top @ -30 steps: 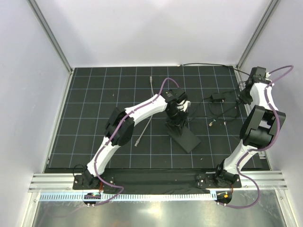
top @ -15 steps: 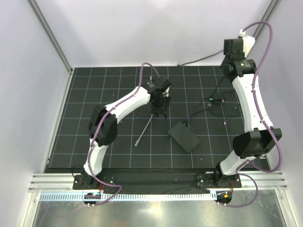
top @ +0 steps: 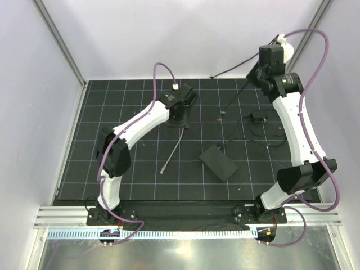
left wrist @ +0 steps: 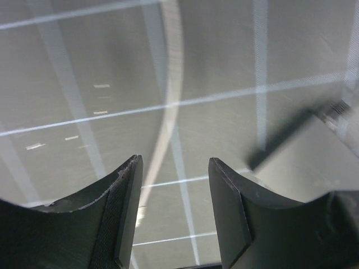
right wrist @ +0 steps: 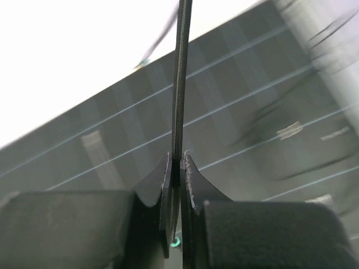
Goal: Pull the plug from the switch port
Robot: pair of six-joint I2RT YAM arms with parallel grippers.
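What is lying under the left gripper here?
The thin grey cable on the gridded mat, passing below the open left gripper. In the top view the gripper itself covers that stretch of cable.

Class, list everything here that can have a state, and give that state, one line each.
left gripper: open, empty, above the mat.
right gripper: shut on the black cable, raised.
black cable: pinched, running straight.
plug: seemingly unplugged, dangling in the air.
switch box: flat on the mat, not held.
grey cable: loose on the mat.
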